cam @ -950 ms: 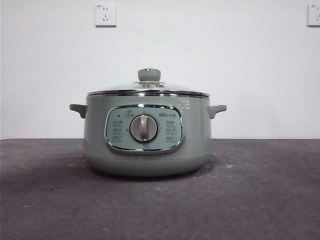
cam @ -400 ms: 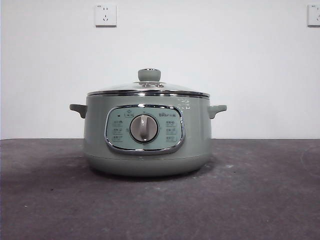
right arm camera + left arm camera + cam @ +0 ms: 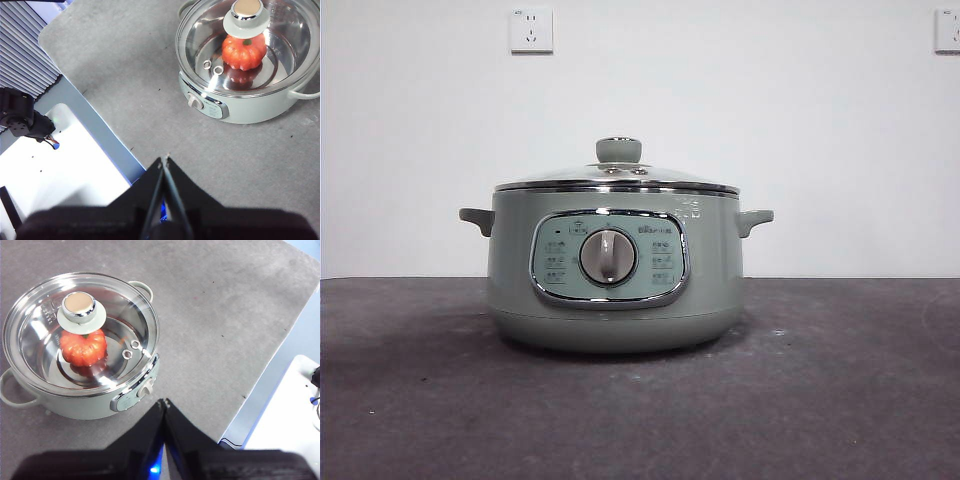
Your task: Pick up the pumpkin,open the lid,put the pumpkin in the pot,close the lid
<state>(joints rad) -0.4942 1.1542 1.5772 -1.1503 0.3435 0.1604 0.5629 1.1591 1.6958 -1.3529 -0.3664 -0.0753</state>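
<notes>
My left gripper [image 3: 164, 402] hangs high above the table [image 3: 220, 315], jaws pressed together, holding nothing. From its wrist camera the pot [image 3: 80, 402] lies well off at about ten o'clock from the jaw tips, seen from above at a slant. My right gripper [image 3: 164, 160] is likewise raised and drawn back, jaws closed on nothing, with the pot [image 3: 255, 107] well away at about one o'clock from its tips. Both grippers hang near the table's edge, over pale floor and gear beyond it.

The lid [image 3: 47, 340] sits flat on the pot, its chrome rim matching the pot's rim all round, the knob [image 3: 80, 307] up in the middle. Through the glass I see the pumpkin [image 3: 84, 347] resting on the shiny bottom of the pot, just under the knob and partly hidden by it. Two small metal rings show on the glass beside it.

In the front view the pot [image 3: 710, 270] stands alone on the dark grey table [image 3: 840, 400], slightly left of centre, dial [image 3: 608, 257] facing the camera, lid [image 3: 617, 180] closed. Neither arm shows there. The pumpkin is hidden in that view. Two wall sockets sit high on the white wall [image 3: 800, 120] behind, at eleven and two o'clock.
</notes>
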